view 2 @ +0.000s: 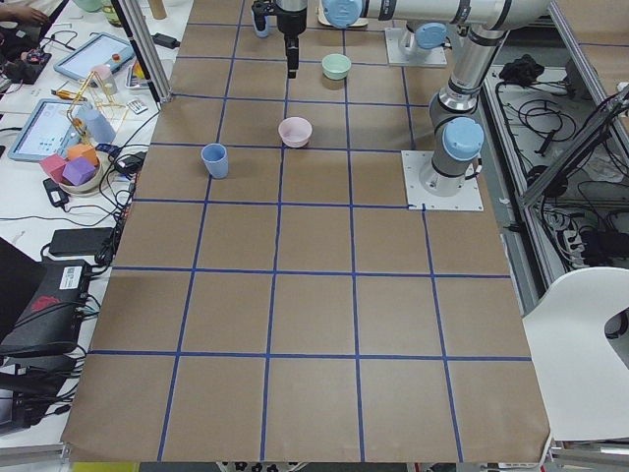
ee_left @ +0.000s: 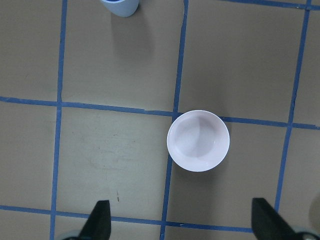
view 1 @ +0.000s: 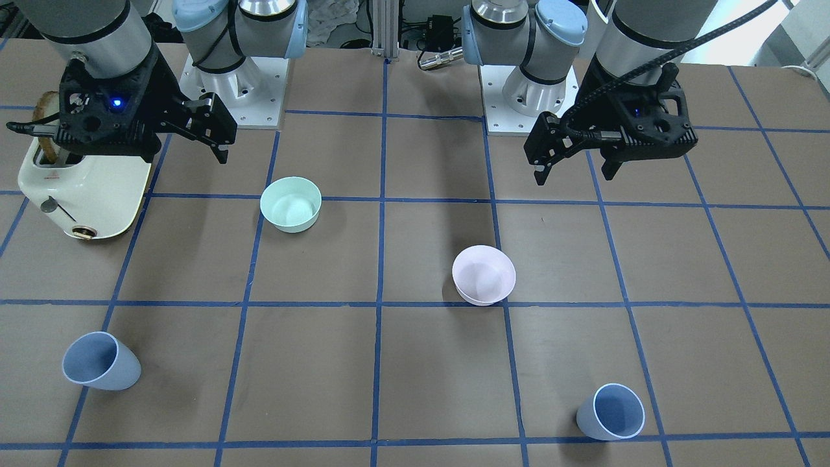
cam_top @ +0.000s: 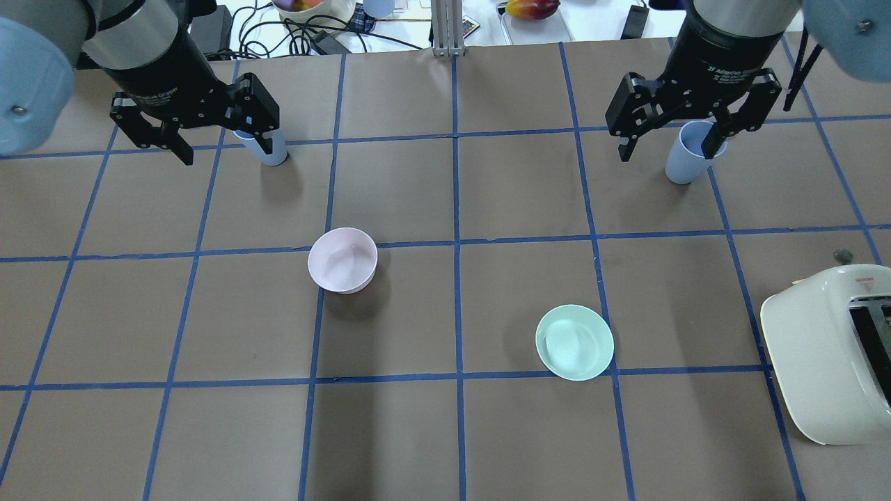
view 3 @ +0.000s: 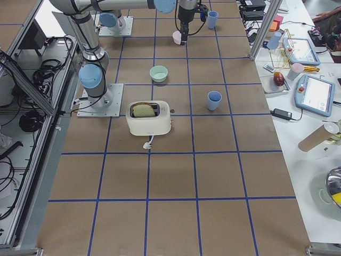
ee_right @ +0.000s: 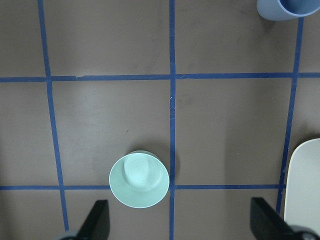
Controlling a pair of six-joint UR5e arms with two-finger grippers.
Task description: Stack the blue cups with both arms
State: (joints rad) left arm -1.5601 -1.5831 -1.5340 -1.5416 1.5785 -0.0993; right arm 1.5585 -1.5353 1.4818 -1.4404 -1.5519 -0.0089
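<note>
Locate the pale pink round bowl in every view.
Exterior front-facing: pale pink round bowl, just right of centre.
Overhead exterior: left of centre.
Exterior left: upper part, near the middle.
Exterior right: near the top, centre, partly hidden.
Left wrist-mounted: centre, slightly right.
Right wrist-mounted: not in it.
Landmark: the mint-green round bowl, visible in every view except the left wrist's.
</note>
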